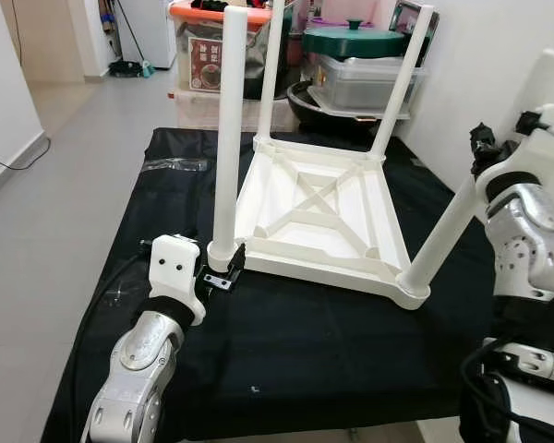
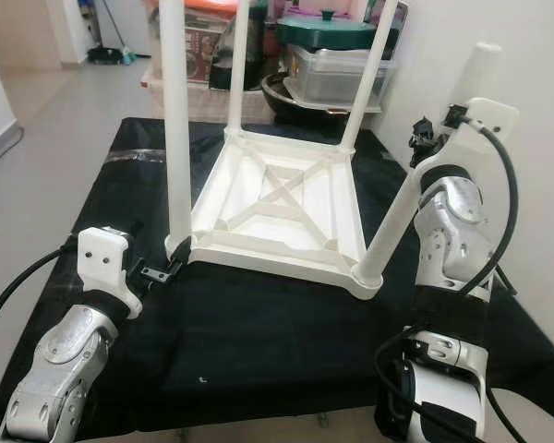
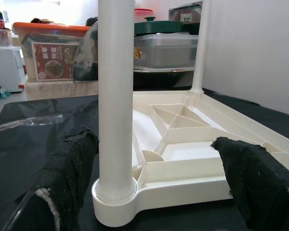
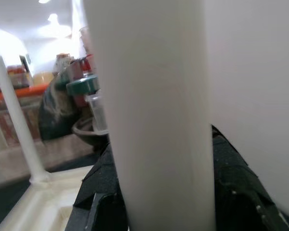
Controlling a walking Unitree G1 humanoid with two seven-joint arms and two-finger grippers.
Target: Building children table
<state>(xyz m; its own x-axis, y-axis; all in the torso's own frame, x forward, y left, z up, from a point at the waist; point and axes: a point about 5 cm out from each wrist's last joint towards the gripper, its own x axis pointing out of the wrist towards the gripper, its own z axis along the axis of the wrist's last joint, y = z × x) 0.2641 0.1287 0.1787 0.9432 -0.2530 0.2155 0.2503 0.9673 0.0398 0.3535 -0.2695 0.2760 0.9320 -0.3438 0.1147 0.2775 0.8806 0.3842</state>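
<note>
Upturned white children table [image 1: 323, 221] on black-draped worktop [image 1: 286, 360], four legs up, cross-braced underside showing

Left claw [image 3: 154, 192] low at near-left corner of table, fingers [image 3: 67, 173] spread wide to either side of near-left leg [image 1: 227, 138] and its round socket; not touching leg, gripping nothing. Black cloth just below claw, crumpled clear plastic [image 1: 174, 164] well beyond it on cloth

Right claw [image 4: 164, 192] raised, shut on upper part of near-right leg [image 1: 448, 231]; black padded fingers [image 4: 241, 192] pressed against both sides of white tube. Leg leaning outward toward claw, foot seated in near-right corner socket [image 1: 412, 281]

Two far legs upright, well beyond both claws. Past table edge, stacked storage boxes: one with orange lid [image 1: 203, 46], one clear box [image 1: 365, 83] with green pot lid [image 1: 353, 39] on top. White wall [image 1: 499, 65] beside right claw, grey floor [image 1: 65, 185] off to left of left claw
</note>
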